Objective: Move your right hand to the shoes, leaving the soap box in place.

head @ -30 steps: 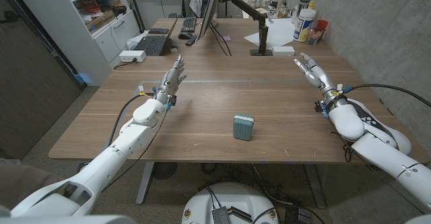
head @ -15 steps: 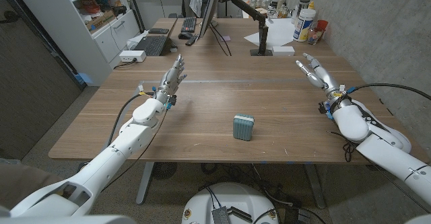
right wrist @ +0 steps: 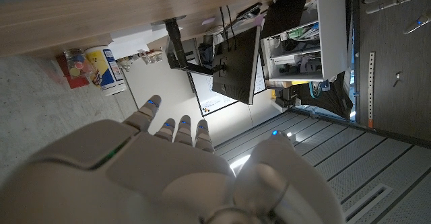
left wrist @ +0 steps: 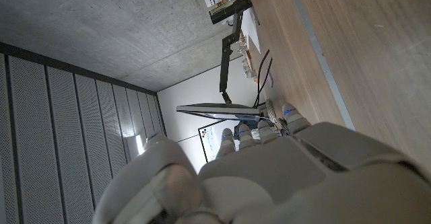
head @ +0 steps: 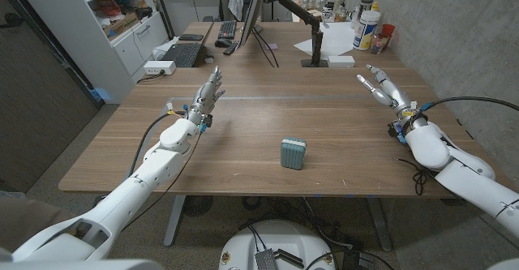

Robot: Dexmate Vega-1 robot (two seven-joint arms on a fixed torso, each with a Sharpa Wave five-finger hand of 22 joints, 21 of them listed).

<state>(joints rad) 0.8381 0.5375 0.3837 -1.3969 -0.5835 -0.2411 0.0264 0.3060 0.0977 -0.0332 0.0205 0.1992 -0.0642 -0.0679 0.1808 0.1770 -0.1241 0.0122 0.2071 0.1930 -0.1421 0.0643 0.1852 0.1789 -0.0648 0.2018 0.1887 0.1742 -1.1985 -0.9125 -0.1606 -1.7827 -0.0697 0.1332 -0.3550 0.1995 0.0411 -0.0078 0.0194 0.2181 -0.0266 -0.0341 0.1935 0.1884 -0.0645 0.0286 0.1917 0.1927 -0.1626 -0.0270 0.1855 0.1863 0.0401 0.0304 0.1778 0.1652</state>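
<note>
A small teal soap box (head: 293, 153) stands on the wooden table (head: 259, 116) near its front edge, about midway between the arms. My right hand (head: 380, 86) is over the table's right side, fingers straight and apart, holding nothing, well to the right of the box and beyond it. My left hand (head: 209, 92) is over the left side, fingers extended toward the far end, also holding nothing. The palm of my left hand (left wrist: 269, 177) and the palm of my right hand (right wrist: 161, 177) show in the wrist views. I see no shoes on the table.
At the table's far end stand a monitor (head: 253, 10) on an arm, a keyboard (head: 226, 30), a laptop (head: 180, 55), white papers (head: 336, 39) and a white jar (head: 366, 28). A shelf unit (head: 113, 19) stands at the left; a concrete wall (head: 454, 27) runs along the right.
My right hand has drifted slightly to the right and toward the far end. The left hand and the soap box have not moved.
</note>
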